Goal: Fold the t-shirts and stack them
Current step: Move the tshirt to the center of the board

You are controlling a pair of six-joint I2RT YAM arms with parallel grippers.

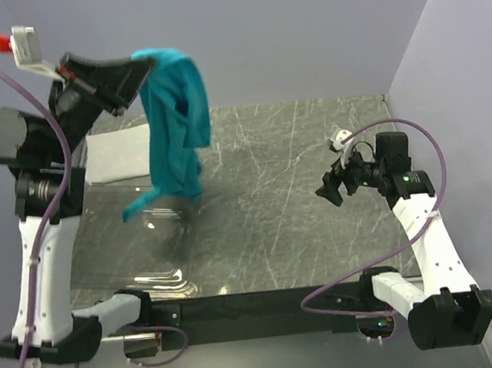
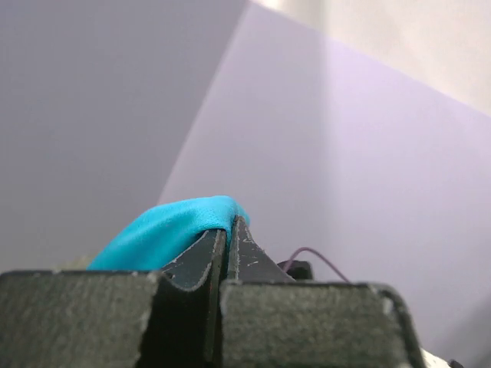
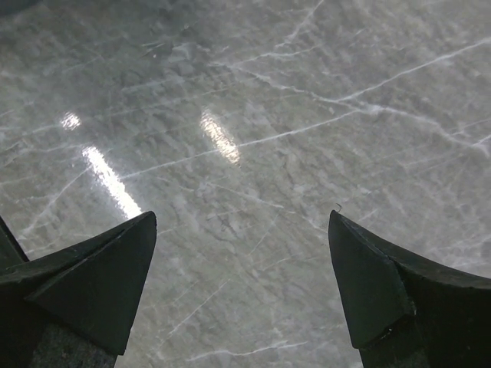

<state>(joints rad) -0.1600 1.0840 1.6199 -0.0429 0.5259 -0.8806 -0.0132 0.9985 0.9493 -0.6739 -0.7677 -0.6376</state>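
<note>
While the left gripper (image 1: 143,71) pinches the teal-blue t-shirt (image 1: 172,130) high, its length hanging straight down near the folded white t-shirt (image 1: 116,157), the right gripper (image 1: 333,192) hovers wide-fingered, well apart to the right, over the marble table (image 1: 302,231).

The teal shirt (image 1: 172,122) hangs in the air, pinched at one bunched edge between my left jaws, which are closed tight on the cloth. From the pinch it drapes over in a rounded fold, then falls as a loose, crumpled column, unfolded, with one narrow end trailing down to the left. I cannot tell whether that lowest tip touches anything beneath it. In my left wrist view a smooth teal bulge (image 2: 165,230) swells up just beside the closed jaws.

The white shirt (image 1: 119,156) lies flat on the worktop (image 1: 298,188) at the far left, a folded rectangle, its right edge hidden behind the hanging teal cloth.
</note>
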